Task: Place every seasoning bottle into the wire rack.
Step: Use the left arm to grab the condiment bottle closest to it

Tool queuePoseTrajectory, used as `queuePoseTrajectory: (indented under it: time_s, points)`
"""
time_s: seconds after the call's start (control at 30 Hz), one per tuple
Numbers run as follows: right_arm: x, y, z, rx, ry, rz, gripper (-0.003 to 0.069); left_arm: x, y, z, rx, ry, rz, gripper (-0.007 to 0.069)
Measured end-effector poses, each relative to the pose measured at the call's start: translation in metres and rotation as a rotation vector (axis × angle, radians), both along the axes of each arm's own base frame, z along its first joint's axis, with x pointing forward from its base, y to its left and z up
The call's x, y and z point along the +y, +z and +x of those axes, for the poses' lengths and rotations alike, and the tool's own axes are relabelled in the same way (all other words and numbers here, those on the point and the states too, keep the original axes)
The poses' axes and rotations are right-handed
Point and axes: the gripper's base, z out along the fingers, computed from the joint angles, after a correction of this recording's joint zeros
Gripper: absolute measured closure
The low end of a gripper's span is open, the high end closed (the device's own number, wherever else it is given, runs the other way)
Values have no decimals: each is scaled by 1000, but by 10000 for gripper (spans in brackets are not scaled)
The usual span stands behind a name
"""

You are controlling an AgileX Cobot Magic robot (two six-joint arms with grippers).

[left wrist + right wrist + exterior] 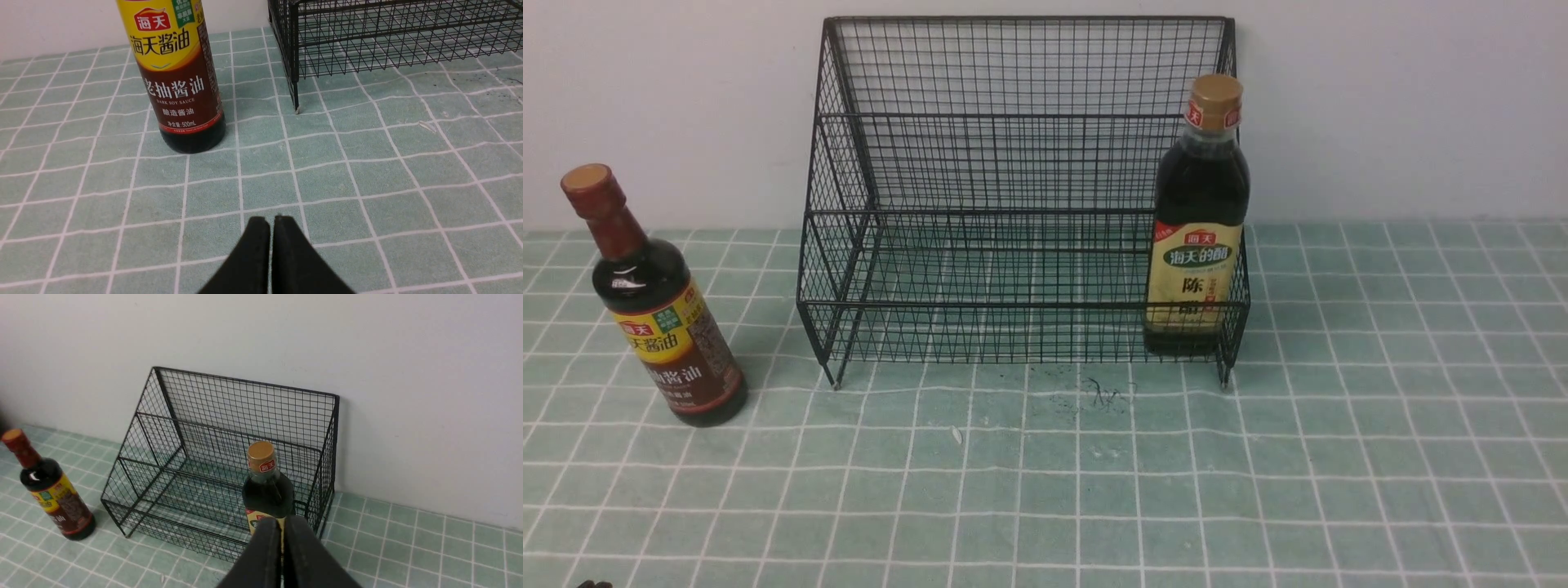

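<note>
Jaws of my left gripper (271,221) are pressed together, empty; I spread them, then grip the red-capped bottle (662,327), at nine o'clock of the wire rack (1021,163), perhaps mid-label.

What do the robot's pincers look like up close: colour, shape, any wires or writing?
The left pincer and right pincer are each a pair of plain matte black fingers, broad at the base and tapering to rounded tips. The right pair shows a faint pale line along each edge. No cables or markings show; the arms themselves are out of view.
</note>
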Motion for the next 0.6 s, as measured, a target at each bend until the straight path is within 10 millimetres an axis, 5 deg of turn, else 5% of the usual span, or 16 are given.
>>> queuePoseTrajectory:
  time_s: [0.07,0.23,0.27,0.4,0.6]
  points:
    - [-12,-32,-27,-98,5,73,671,0,0,0,0,0,0,631]
    - [-21,-114,-49,-281,16,214,673,0,0,0,0,0,0,631]
    - [-21,-114,-49,-281,16,214,673,0,0,0,0,0,0,631]
    - [-14,-178,-36,-337,25,257,673,0,0,0,0,0,0,631]
    - [-6,-216,-21,-337,30,257,673,0,0,0,0,0,0,631]
